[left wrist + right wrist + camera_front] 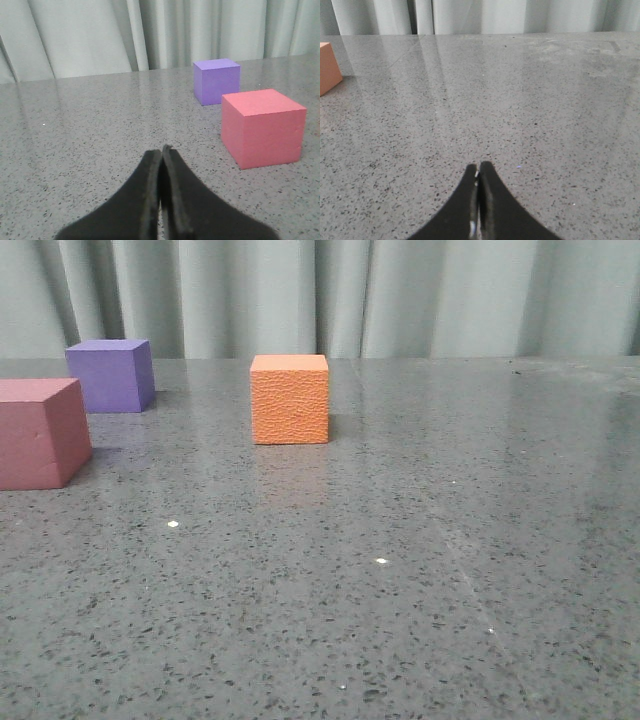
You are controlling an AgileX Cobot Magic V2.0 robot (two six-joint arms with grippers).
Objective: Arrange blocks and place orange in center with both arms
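No block is grasped yet: the left gripper point(161, 150) and right gripper point(478, 167) are pressed closed, empty. Opening is called for before the pink-red cube point(40, 432), purple cube point(112, 374) or orange cube point(290, 398), frame centre, is approached.

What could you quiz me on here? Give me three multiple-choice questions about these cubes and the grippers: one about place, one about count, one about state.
1. In the front view, which cube stands farthest left?
A. pink-red cube
B. orange cube
C. purple cube

2. How many cubes are on the table?
A. two
B. three
C. four

3. How does the left gripper stand?
A. wide open
B. shut on a cube
C. shut, holding nothing

Answers:
1. A: the pink-red cube is cut by the left edge, with the purple cube behind it and the orange cube further right.
2. B: those three are all that stand on the table.
3. C: the left gripper has its fingers pressed together with nothing between them.
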